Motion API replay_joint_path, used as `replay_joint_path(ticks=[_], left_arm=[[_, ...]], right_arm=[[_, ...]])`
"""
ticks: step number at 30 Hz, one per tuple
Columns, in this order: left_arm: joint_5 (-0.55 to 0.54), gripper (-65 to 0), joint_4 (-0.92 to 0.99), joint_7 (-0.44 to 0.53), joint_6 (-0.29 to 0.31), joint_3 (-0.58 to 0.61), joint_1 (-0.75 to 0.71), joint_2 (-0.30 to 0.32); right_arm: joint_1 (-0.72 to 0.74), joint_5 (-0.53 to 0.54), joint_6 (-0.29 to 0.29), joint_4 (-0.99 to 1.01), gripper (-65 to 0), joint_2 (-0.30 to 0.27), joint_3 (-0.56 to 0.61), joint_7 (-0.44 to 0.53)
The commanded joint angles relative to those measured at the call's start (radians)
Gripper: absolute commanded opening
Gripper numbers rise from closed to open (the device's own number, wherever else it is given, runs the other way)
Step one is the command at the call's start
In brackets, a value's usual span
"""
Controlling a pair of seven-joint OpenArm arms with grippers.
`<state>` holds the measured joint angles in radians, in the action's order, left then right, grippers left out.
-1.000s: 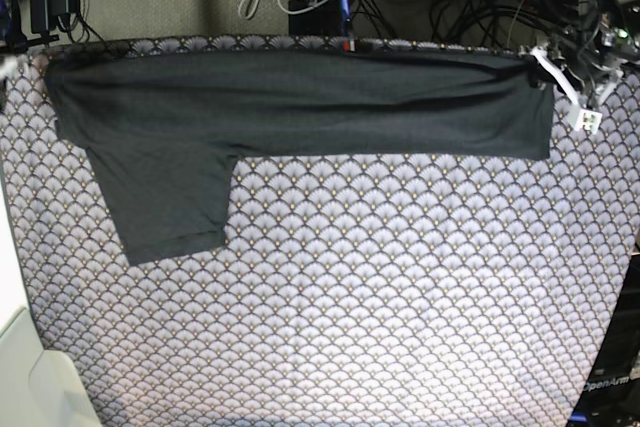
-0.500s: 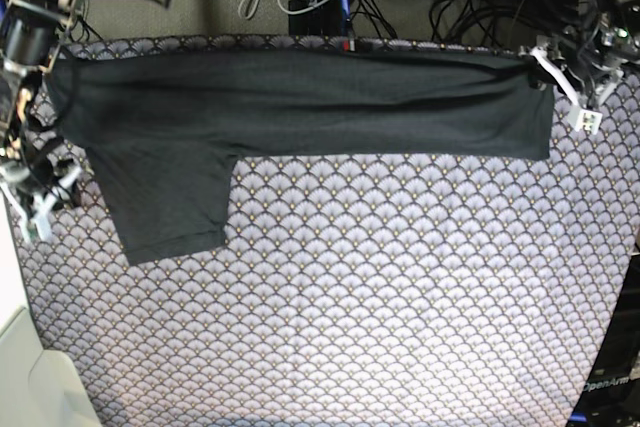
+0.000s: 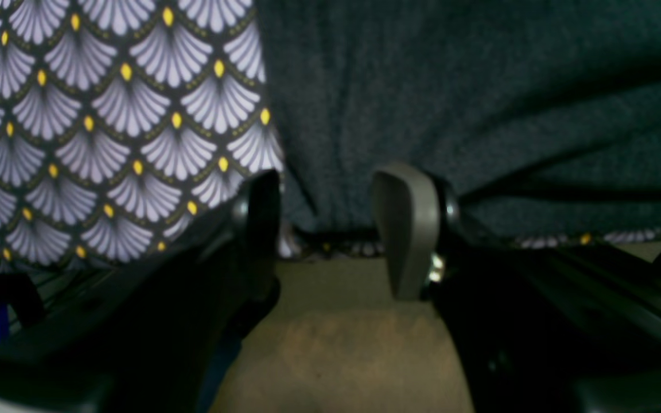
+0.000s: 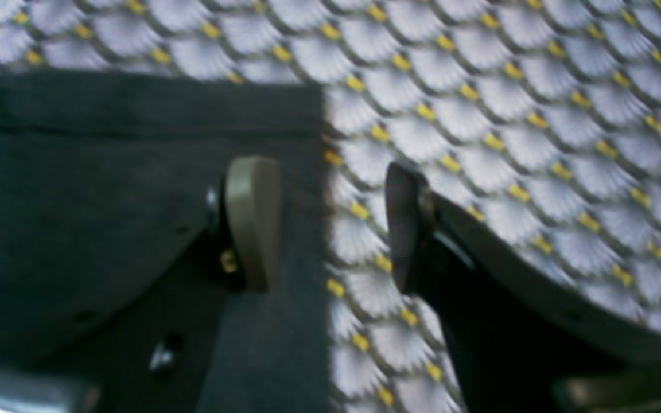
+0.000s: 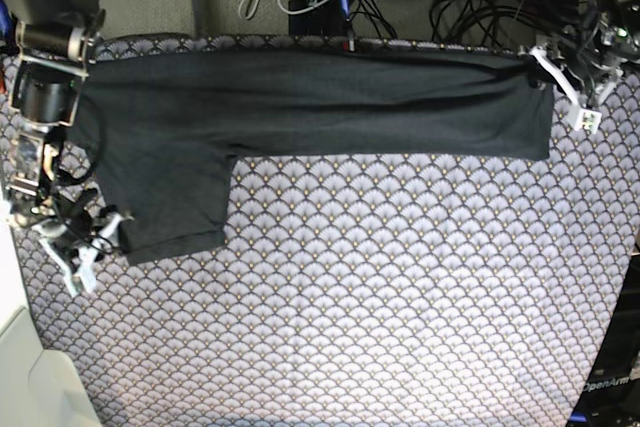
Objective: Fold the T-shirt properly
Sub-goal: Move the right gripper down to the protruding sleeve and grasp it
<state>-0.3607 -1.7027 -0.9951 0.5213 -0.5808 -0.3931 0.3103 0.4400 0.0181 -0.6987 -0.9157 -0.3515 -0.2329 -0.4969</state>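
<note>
1. The T-shirt (image 5: pixel 300 107) lies folded into a long dark band across the far part of the scallop-patterned cloth (image 5: pixel 380 307), with one short sleeve (image 5: pixel 170 202) hanging toward the near side at the base view's left.

2. The right gripper (image 5: pixel 85 247) sits at the base view's left, just beside the sleeve's outer corner near its hem.

3. In the right wrist view, the right gripper (image 4: pixel 322 221) has its jaws parted. The grey fingertip (image 4: pixel 253 221) stands over the dark fabric, and the black one stands over the patterned cloth.

4. The sleeve's straight side edge (image 4: pixel 325 229) runs up between those two jaws, and nothing is pinched between them. The hem (image 4: pixel 152 100) shows as a band across the top of the sleeve.

5. The left gripper (image 5: pixel 560 77) is at the base view's right, at the far right corner of the band.

6. In the left wrist view, the left gripper (image 3: pixel 325 229) has its jaws apart at the table's edge. The shirt (image 3: pixel 479 103) lies just beyond the fingertips. No fabric is caught between them; the gap shows floor (image 3: pixel 336 344) below.
</note>
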Motion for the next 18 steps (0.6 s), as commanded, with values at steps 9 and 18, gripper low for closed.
replay_joint_path(ticks=[9,18], left_arm=[[-0.007,-35.8,-0.020,0.009,0.004,-0.009,0.001,0.013],[-0.007,-35.9,-0.020,0.009,0.004,-0.009,0.004,0.013]], right_arm=[[0.046,0.010,0.001,-0.007,-34.1,0.007,-0.003,0.022],[0.089,0.010,0.001,0.188,-34.0,-0.016,-0.003,0.198]])
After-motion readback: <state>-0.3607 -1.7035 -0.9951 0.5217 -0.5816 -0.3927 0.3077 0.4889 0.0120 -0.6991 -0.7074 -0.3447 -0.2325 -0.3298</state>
